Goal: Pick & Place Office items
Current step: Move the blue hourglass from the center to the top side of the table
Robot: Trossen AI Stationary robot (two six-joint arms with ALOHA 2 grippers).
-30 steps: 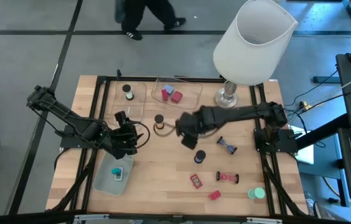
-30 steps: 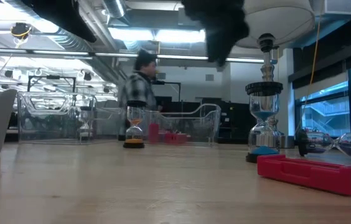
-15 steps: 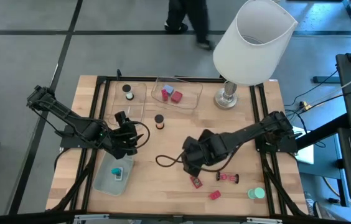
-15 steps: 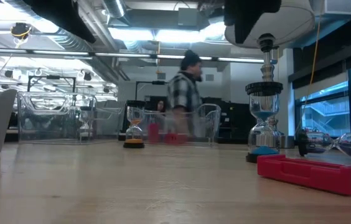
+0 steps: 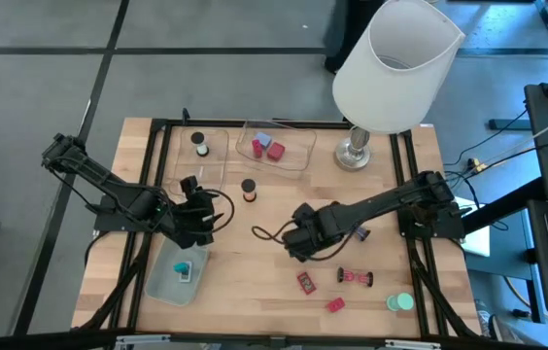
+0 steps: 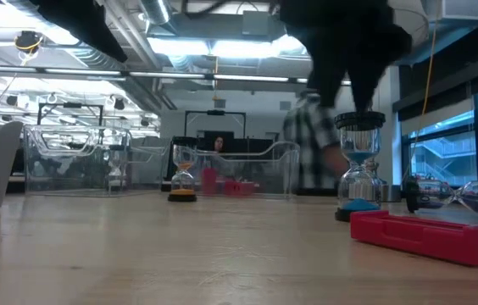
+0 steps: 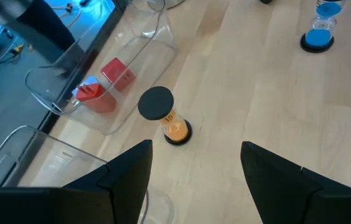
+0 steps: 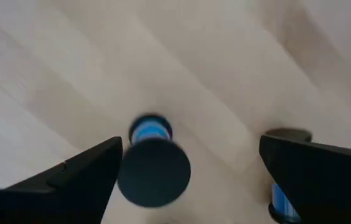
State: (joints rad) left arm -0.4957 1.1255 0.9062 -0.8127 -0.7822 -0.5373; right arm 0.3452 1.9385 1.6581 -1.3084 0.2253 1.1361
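My right gripper [image 5: 299,241] is open and hangs over an upright blue hourglass with a black cap [image 8: 154,168]. Its fingers stand on either side of the cap without touching. The low view shows that hourglass [image 6: 359,174] standing on its base, with the gripper [image 6: 341,51] above it. A second blue hourglass [image 5: 359,231] lies just right of it. My left gripper [image 5: 199,219] is open and waits at the table's left, facing an orange hourglass [image 7: 166,119] that stands upright. Red pieces [image 5: 306,282] and a red hourglass [image 5: 356,278] lie near the near edge.
A clear tray [image 5: 293,160] at the far side holds red and blue blocks [image 5: 266,148]; another clear tray [image 5: 214,136] holds a black and white piece. A pale green tray [image 5: 162,282] holds a teal piece. The white lamp [image 5: 391,68] stands far right. A teal cap [image 5: 402,302] lies near right.
My right gripper has swung from the table's middle toward the near edge, passed over the red pieces, then drawn slightly back, now over the upright blue hourglass and lower in the low view. A person has walked rightward past the far edge.
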